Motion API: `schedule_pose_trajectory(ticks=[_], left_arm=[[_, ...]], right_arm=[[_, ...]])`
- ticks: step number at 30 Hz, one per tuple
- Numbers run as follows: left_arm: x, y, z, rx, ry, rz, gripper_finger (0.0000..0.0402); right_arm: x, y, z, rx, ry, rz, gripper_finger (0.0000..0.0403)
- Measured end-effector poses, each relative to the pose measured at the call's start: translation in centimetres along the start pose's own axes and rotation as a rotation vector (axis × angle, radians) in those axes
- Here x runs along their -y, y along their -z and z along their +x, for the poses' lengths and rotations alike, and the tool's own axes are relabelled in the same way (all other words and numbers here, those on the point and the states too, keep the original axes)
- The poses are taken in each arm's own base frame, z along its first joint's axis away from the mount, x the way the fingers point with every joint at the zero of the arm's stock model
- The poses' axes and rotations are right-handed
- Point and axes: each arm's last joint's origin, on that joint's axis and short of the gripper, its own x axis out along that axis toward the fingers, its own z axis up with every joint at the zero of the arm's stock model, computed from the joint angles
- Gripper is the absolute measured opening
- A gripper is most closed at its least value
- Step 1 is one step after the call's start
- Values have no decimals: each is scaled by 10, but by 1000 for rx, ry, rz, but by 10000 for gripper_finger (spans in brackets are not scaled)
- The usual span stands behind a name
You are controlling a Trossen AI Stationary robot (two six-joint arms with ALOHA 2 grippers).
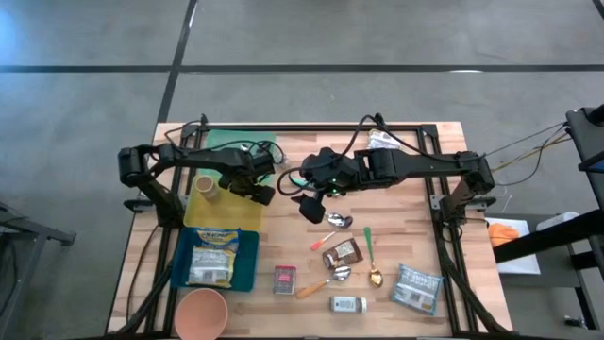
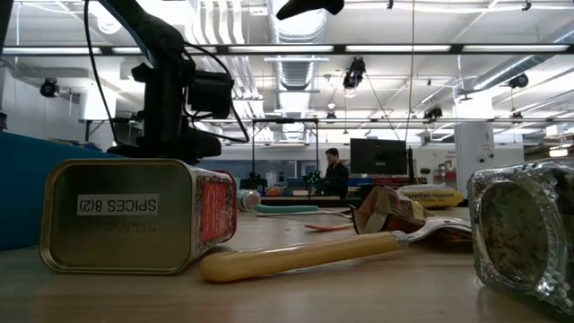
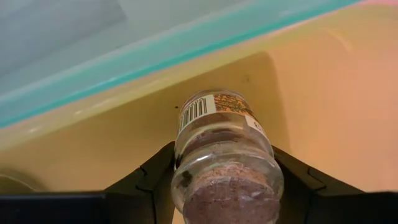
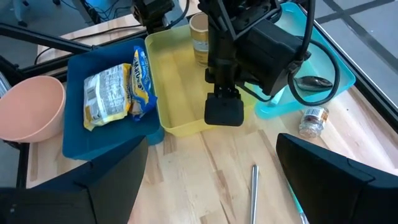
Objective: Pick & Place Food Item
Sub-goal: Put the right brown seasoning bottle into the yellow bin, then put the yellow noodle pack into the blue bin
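The left end effector (image 3: 225,186) is letting go of a glass spice jar (image 3: 224,155), leaving it in the yellow tray (image 1: 243,215) at the tabletop's nine o'clock. The right end effector (image 1: 311,203) is hovering wide open and empty near centre, giving clearance.

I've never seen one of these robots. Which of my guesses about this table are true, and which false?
1. The left gripper is letting go of a glass spice jar. True.
2. The pink bowl is full of food. False: it is empty.
3. The right gripper is open and holds nothing. True.
4. The blue tray is empty. False: food packets lie in it.
5. The jar is in the yellow tray. True.
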Motion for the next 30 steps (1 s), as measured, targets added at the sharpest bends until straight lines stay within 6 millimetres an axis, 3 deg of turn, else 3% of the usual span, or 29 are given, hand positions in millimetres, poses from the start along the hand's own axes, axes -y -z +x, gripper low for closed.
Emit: schedule_pose_trajectory(ticks=[6,11,19,27,30], left_arm=[[0,0,0,-9,8,12,283],[0,1,0,-19,16,-4,324],[3,-1,-13,-11,35,6,336],[6,1,-47,30,75,67,337],[6,3,-64,58,102,95,337]], right_arm=[[0,0,0,0,0,0,354],[0,0,0,-1,1,0,354],[1,1,0,-10,9,6,354],[3,2,-2,-9,51,24,354],[7,4,-4,-9,150,9,354]])
